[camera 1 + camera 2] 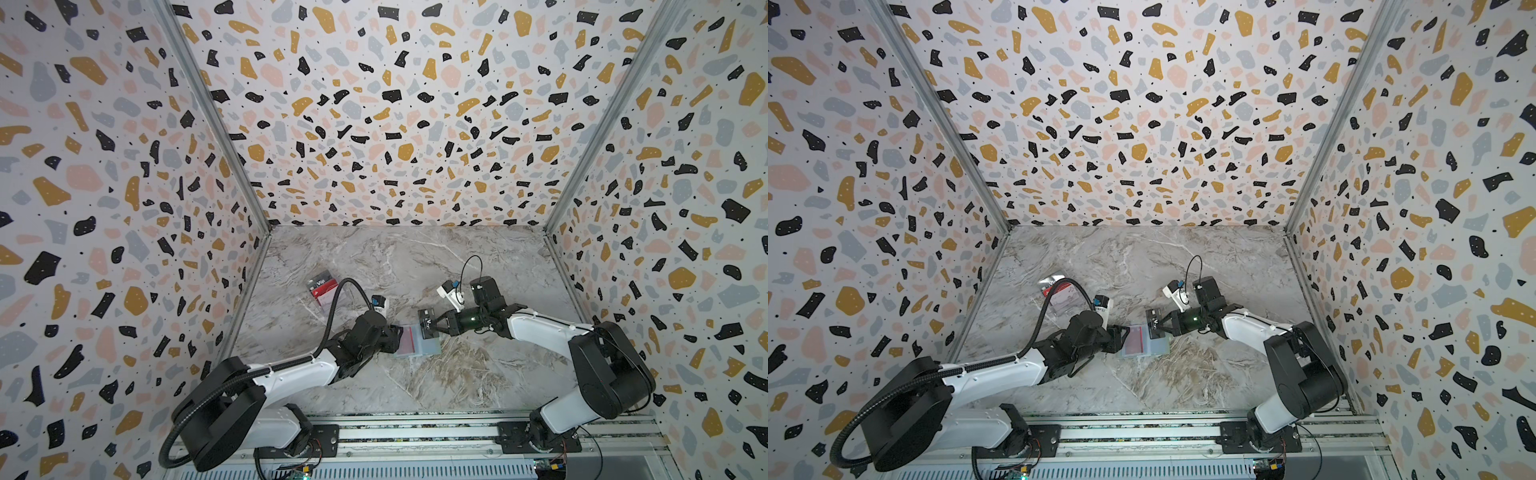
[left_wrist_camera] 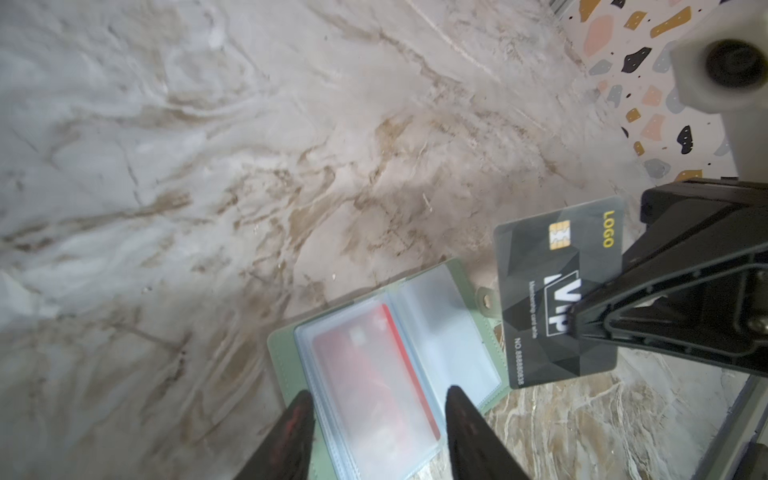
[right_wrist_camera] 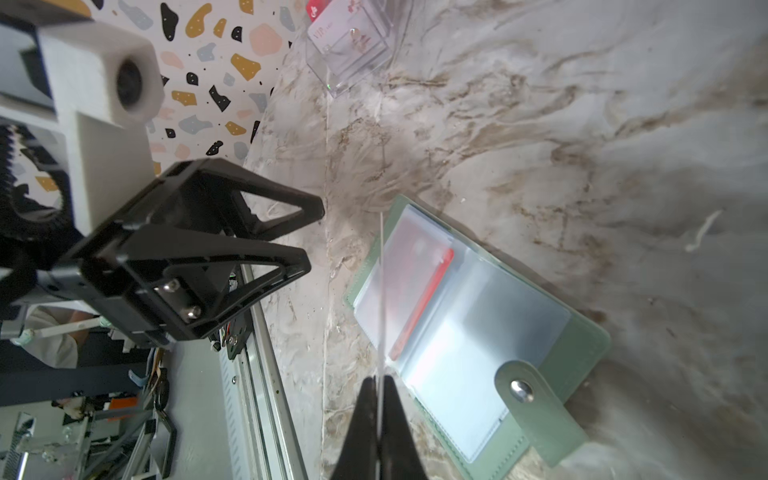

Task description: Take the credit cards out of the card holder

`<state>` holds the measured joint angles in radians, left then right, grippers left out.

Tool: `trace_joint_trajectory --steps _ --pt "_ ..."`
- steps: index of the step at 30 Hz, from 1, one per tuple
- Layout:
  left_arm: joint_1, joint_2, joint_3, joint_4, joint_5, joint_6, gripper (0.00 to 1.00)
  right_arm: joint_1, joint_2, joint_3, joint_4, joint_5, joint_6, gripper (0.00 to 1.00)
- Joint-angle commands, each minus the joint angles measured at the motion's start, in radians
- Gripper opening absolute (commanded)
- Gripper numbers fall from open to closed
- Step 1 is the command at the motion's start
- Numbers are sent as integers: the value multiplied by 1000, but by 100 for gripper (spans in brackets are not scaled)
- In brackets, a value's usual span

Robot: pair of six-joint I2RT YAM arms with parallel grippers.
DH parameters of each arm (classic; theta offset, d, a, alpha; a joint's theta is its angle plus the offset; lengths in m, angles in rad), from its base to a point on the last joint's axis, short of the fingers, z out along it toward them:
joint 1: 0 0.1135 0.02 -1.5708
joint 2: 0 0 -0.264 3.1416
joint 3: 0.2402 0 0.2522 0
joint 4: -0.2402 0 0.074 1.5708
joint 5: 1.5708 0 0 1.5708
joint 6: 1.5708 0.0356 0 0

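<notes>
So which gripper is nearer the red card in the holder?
Left. The left gripper, fingers open, is at the red card; the right gripper holds the dark card by the snap side of the card holder.

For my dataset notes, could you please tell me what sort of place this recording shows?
Most likely a lab robot cell, not a home: terrazzo-print panels wall in a marble-look tabletop, and the left arm and right arm stand on an aluminium rail at its front edge.
</notes>
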<state>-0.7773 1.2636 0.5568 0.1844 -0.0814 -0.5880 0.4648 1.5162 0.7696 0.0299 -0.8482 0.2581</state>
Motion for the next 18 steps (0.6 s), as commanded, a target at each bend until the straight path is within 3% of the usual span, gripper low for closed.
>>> trace_joint_trajectory --steps 1,4,9,18 --pt "-2 -46 54 -75 -51 38 60 0 -34 35 -36 -44 -83 0" --pt "-2 -84 77 -109 -83 46 72 0 -43 45 -40 -72 -114 0" --pt "-2 -160 97 -161 -176 48 100 0 -50 75 -91 -109 -186 0" --pt "0 -242 127 -216 -281 46 100 4 -48 121 -154 -186 -273 0"
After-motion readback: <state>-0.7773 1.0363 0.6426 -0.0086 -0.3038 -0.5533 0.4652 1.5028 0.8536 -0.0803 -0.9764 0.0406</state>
